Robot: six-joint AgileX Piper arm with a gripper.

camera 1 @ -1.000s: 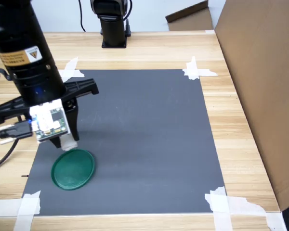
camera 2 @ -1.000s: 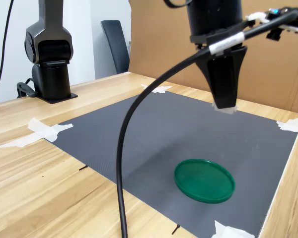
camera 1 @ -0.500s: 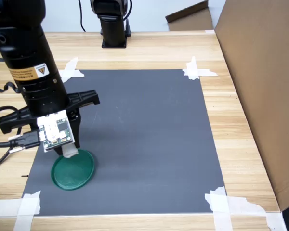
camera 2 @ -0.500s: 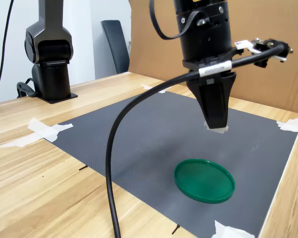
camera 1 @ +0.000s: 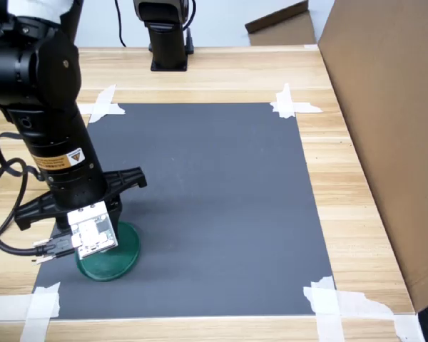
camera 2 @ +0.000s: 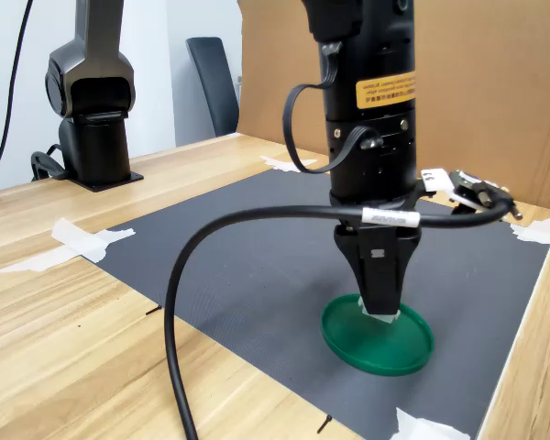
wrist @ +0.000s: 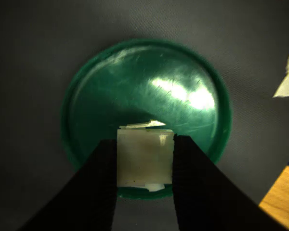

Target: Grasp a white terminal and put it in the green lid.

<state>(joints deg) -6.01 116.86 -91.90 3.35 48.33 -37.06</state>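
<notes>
Wooden tabletop [camera 1: 221,71] carried a dark grey mat [camera 1: 214,185] taped at its corners. Near the mat's edge, the gripper [wrist: 144,166] stood low over the green lid [wrist: 135,86], its jaws pinching the white terminal [wrist: 144,161] just above the lid's floor, close to the rim.

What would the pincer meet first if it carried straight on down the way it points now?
The green lid. The pincer points straight down over it, shut on the white terminal, which would probably touch the lid's floor first. How much gap remains, if any, is unclear.
</notes>
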